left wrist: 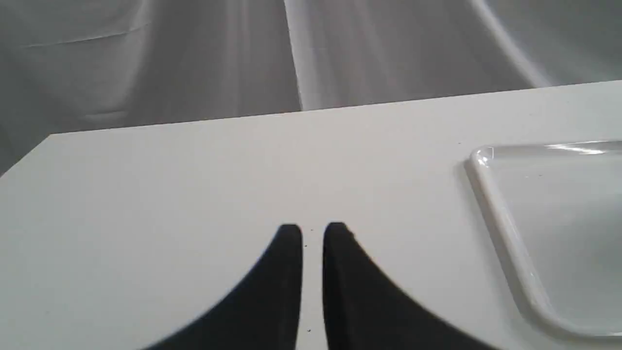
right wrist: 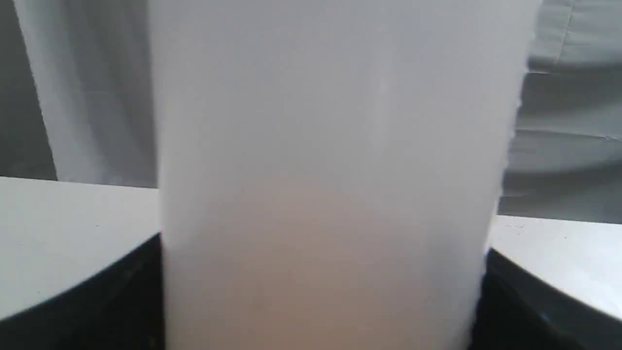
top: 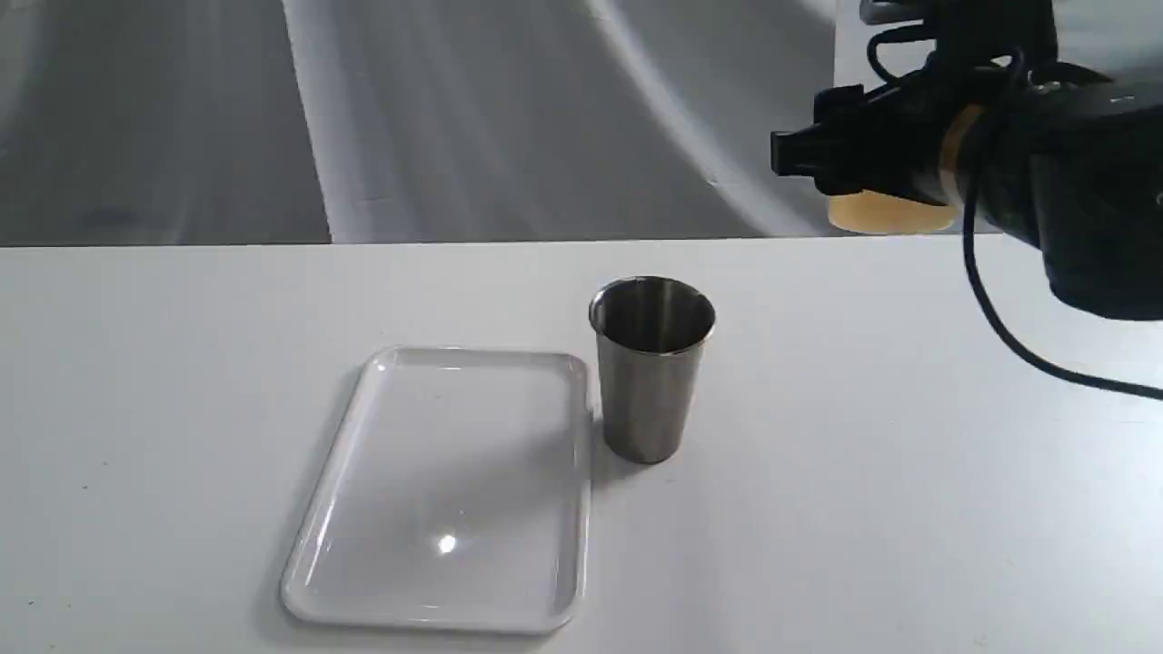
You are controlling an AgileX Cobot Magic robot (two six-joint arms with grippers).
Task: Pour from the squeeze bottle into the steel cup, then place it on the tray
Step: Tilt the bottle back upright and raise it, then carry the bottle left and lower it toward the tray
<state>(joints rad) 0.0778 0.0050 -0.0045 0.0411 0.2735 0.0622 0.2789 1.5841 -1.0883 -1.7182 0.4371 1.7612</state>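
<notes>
The squeeze bottle [top: 889, 214] hangs high at the far right, and only its amber-filled bottom shows below my right gripper [top: 863, 163], which is shut on it. Its nozzle and cap are hidden behind the arm. In the right wrist view the whitish bottle [right wrist: 330, 194] fills the frame between the two black fingers [right wrist: 97, 301]. The steel cup [top: 651, 372] stands upright mid-table, below and left of the bottle. The white tray [top: 327, 509] lies just left of the cup. My left gripper [left wrist: 313, 233] hovers over bare table left of the tray's rim [left wrist: 505, 238], fingers together and holding nothing.
A grey cloth backdrop [top: 454, 109] hangs behind the white table's far edge. A black cable [top: 1008, 345] droops from the right arm over the table's right side.
</notes>
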